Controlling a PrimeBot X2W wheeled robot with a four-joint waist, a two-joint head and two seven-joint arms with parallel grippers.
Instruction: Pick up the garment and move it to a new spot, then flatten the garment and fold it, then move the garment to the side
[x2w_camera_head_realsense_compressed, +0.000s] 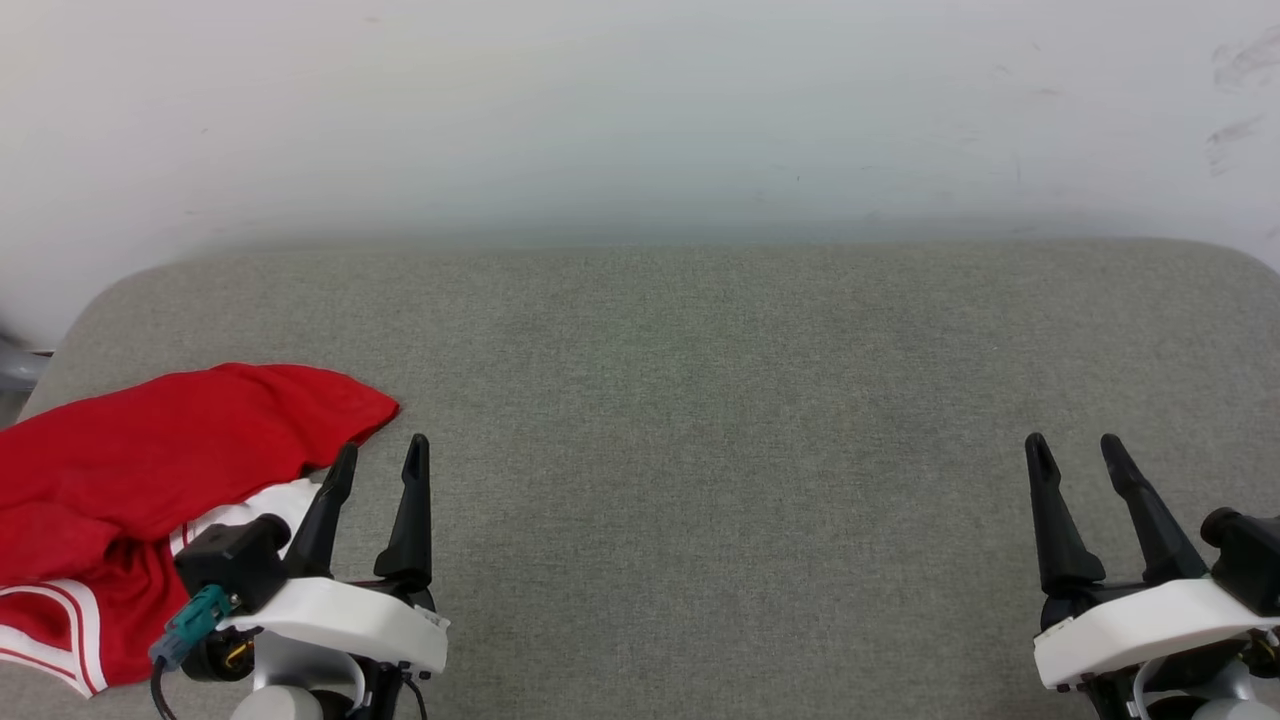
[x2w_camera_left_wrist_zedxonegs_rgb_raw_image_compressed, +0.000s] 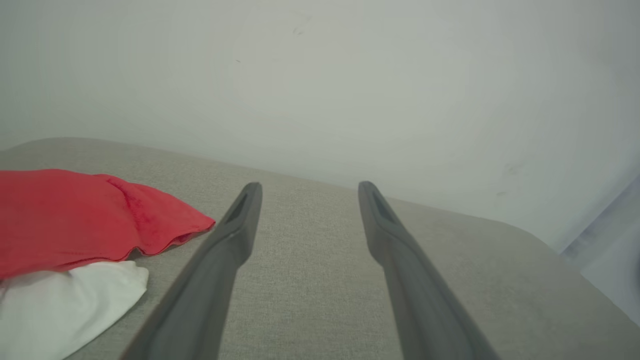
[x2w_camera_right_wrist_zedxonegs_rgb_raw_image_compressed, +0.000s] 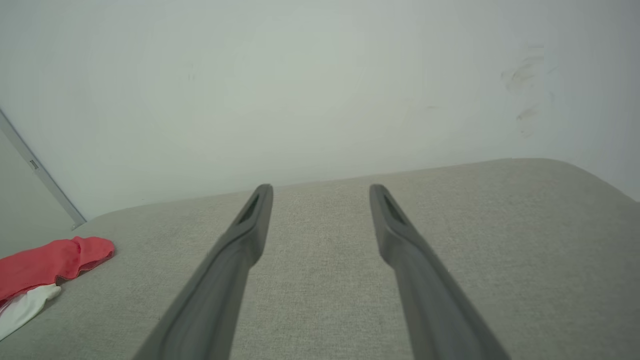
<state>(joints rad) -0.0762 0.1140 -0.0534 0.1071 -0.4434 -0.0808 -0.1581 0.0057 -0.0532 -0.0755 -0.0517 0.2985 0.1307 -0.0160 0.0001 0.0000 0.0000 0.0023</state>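
— White wall (x2w_camera_head_realsense_compressed: 640, 100), grey upholstered pad (x2w_camera_head_realsense_compressed: 700, 400). Where's the red jersey (x2w_camera_head_realsense_compressed: 150, 450)?
— Bunched at the pad's near-left corner, unfolded. Pickup seems the step in hand: the left gripper (x2w_camera_head_realsense_compressed: 381, 447) should reach left onto it.
— Jaws?
— Both spread wide, empty; left just beside the cloth, right gripper (x2w_camera_head_realsense_compressed: 1074, 442) by the near-right corner.
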